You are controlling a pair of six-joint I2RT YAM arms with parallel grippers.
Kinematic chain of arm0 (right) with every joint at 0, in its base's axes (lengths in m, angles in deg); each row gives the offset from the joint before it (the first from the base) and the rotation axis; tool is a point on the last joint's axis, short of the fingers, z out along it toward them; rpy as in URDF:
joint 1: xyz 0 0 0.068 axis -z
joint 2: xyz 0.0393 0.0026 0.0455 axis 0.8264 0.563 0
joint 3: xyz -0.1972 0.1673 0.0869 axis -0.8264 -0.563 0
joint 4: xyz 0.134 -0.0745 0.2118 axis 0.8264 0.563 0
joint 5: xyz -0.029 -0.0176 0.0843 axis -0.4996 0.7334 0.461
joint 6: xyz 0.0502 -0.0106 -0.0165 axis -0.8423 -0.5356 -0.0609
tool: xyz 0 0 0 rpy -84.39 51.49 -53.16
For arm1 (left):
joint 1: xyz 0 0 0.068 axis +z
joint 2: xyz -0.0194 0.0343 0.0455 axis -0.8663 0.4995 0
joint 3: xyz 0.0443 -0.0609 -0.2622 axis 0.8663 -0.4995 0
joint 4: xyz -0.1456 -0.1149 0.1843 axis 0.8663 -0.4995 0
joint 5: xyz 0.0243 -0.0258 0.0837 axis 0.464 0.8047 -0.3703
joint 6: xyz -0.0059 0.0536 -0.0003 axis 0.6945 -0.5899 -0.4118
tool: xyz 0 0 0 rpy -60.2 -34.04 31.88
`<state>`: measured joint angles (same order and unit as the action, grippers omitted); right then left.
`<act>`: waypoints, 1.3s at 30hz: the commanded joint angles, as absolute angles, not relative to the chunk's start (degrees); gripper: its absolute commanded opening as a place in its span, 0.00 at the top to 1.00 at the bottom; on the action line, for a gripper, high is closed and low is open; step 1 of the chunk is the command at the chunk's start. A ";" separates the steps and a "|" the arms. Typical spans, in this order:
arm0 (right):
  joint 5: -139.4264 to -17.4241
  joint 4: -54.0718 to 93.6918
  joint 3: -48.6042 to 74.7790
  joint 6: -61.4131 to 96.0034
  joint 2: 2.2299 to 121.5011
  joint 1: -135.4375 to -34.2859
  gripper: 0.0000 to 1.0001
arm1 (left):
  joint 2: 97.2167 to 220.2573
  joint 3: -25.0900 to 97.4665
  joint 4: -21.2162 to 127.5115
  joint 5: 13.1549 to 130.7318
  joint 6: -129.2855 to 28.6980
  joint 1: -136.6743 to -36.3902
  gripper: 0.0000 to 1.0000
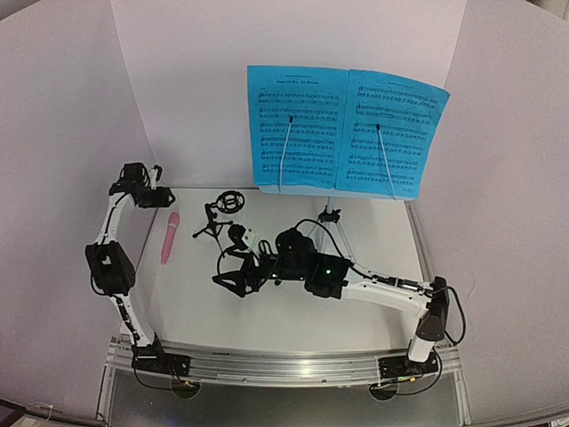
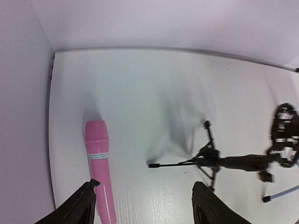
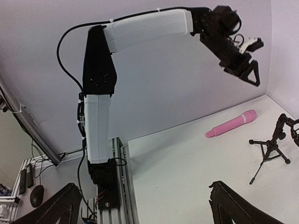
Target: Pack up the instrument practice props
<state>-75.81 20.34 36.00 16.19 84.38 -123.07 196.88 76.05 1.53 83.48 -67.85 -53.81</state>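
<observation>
The pink microphone (image 1: 169, 237) lies flat at the table's left. It also shows in the left wrist view (image 2: 100, 168) and the right wrist view (image 3: 232, 123). The small black mic stand (image 1: 222, 213) stands to its right, ring mount (image 2: 285, 135) on top. Blue sheet-music pages (image 1: 342, 132) rest on the music stand; its silver tripod (image 1: 331, 221), black knob and two page-holding arms show. My left gripper (image 1: 158, 197) is open and empty, high above the microphone's head end (image 2: 145, 205). My right gripper (image 1: 229, 283) is open and empty at mid-table, facing left (image 3: 145, 205).
White walls close in the table on the left, back and right. The left arm (image 3: 100, 93) rises from the rail at the table's near left edge. The right arm's cable loops over the table centre (image 1: 311, 227). A silver tripod leg (image 2: 280, 193) reaches near the mic stand.
</observation>
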 commanded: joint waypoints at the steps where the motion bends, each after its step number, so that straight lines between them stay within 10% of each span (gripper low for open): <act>1: -73.28 36.09 44.96 15.01 77.81 -123.29 0.08 | 187.12 77.59 2.54 94.65 -68.53 -55.10 0.30; 17: -127.89 35.55 69.07 23.35 84.87 -120.40 0.23 | 187.66 102.23 11.72 102.76 -53.93 -76.41 0.33; 39: -127.38 13.26 66.82 25.36 91.27 -115.37 0.67 | 196.20 110.41 24.36 104.62 -44.47 -86.97 0.43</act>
